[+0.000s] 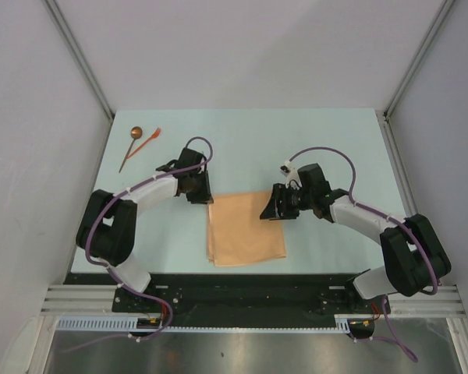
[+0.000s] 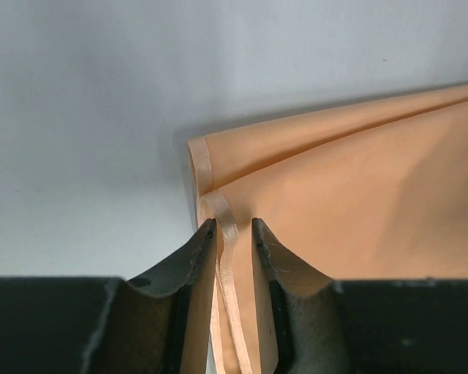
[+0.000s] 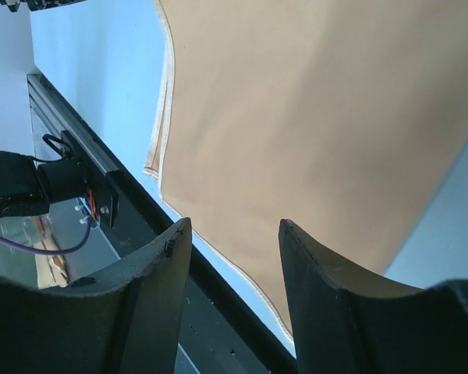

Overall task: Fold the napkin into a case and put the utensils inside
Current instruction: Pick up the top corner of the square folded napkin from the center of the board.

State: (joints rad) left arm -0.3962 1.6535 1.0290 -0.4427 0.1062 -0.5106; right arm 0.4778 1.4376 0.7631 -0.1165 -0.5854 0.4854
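Observation:
The tan-orange napkin lies folded in layers near the middle of the table. My left gripper sits at its far left corner. In the left wrist view the jaws stand a little apart, and the corner's hemmed edge lies slack in the gap. My right gripper hovers over the far right corner, open, with nothing between its fingers and the napkin beneath. A gold-coloured spoon and an orange-red fork lie together at the far left of the table, well away from both grippers.
A black rail runs along the table's near edge, close to the napkin's near side; it also shows in the right wrist view. White walls enclose the table on the left, right and back.

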